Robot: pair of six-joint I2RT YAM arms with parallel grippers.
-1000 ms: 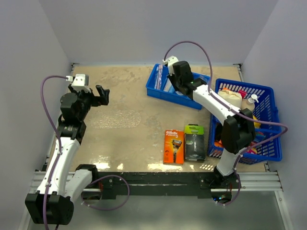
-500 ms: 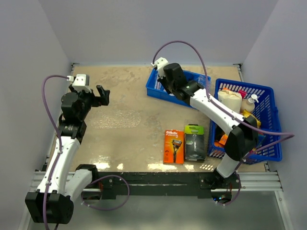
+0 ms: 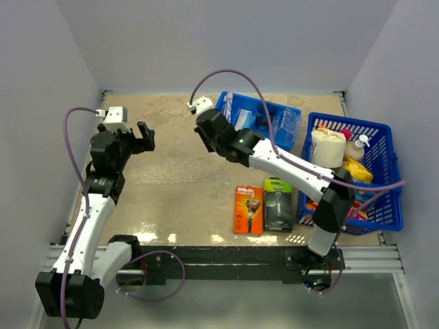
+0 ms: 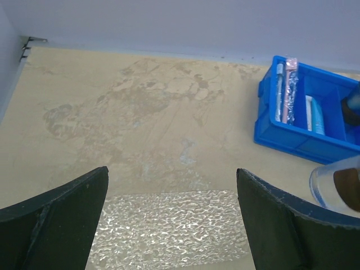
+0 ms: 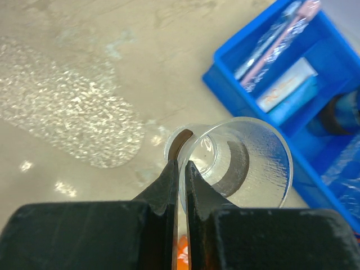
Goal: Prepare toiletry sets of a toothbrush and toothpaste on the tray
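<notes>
My right gripper (image 5: 180, 163) is shut on the rim of a clear round cup (image 5: 242, 163), one finger inside and one outside. It holds the cup above the table between the blue bin (image 5: 315, 135) and the clear tray (image 5: 67, 107). The same cup (image 4: 337, 188) shows at the right edge of the left wrist view. A toothbrush (image 5: 281, 39) and a toothpaste box (image 5: 284, 84) lie in the bin. My left gripper (image 4: 171, 171) hangs open over the tray (image 4: 169, 230), holding nothing. From above, the left gripper (image 3: 145, 135) is at the tray's (image 3: 167, 170) far left.
An orange razor pack (image 3: 249, 209) and a black-green one (image 3: 278, 203) lie near the front edge. A blue lattice basket (image 3: 357, 171) full of items stands at the right. A clear bag (image 3: 288, 123) sits at the blue bin's (image 3: 257, 123) right end.
My right arm has lifted out of the blue bin and swung left toward the tray with the cup. The left arm has not moved.
</notes>
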